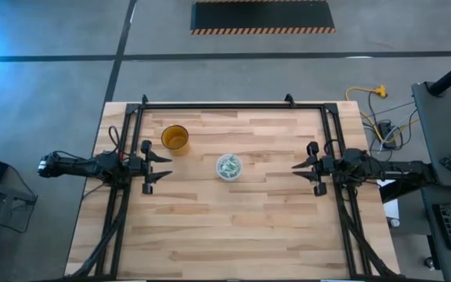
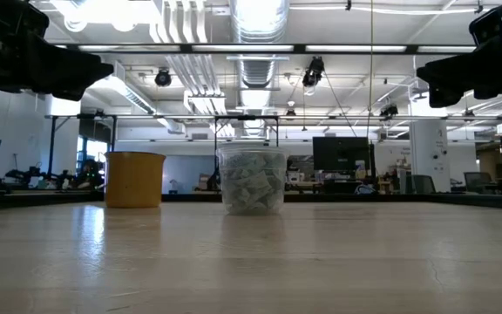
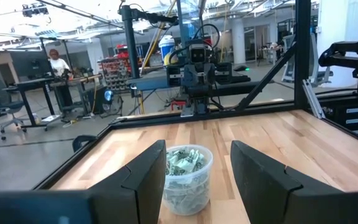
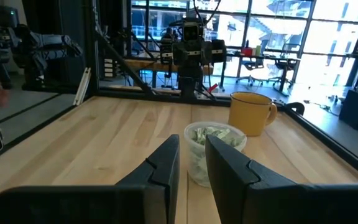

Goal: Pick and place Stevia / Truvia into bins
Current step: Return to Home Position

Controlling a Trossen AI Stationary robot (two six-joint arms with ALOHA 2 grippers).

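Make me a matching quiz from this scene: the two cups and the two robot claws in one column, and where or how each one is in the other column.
Things:
1. amber cup
2. clear cup
3. left gripper
4. right gripper

Descriptions:
A. open, holding nothing, at the right side of the table
B. mid-table, filled with green-white sachets
C. open, holding nothing, at the table's left side
D. beside the other cup, nearer the left arm

Pairs: 1-D, 2-B, 3-C, 4-A
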